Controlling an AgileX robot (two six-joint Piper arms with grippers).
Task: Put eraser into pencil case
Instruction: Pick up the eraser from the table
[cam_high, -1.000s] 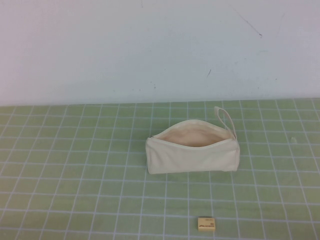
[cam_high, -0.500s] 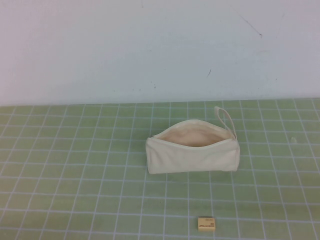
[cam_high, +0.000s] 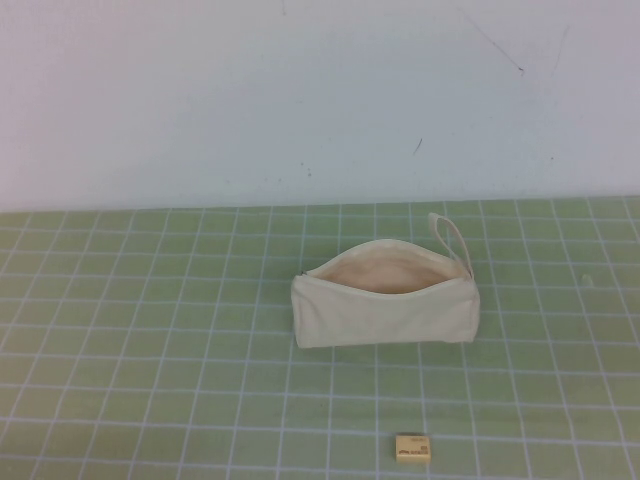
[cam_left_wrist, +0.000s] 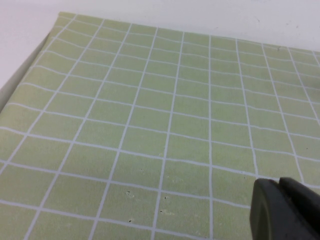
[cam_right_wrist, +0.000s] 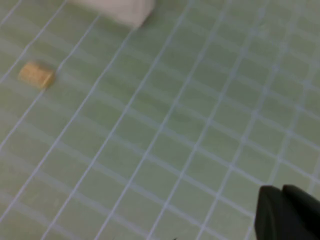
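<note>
Green gridded matting (cam_high: 150, 340) covers your table, with a pale wall (cam_high: 300, 90) behind it. Your left gripper (cam_left_wrist: 287, 210) shows only as a dark tip in its wrist view, above bare mat; your right gripper (cam_right_wrist: 287, 212) likewise, a dark tip over the mat in its own view. You cannot tell from either whether the fingers are together or apart. Neither arm appears in the high view. Nothing has shifted since a second ago. You have one pencil case (cam_high: 385, 297), lying unzipped mid-table with its loop strap (cam_high: 450, 240) at the robot's right end, and one eraser (cam_high: 412, 448), well apart from it toward the near edge. Only the right wrist view catches both the eraser (cam_right_wrist: 36, 74) and a corner of the case (cam_right_wrist: 125, 10); the left wrist view shows mat alone.
</note>
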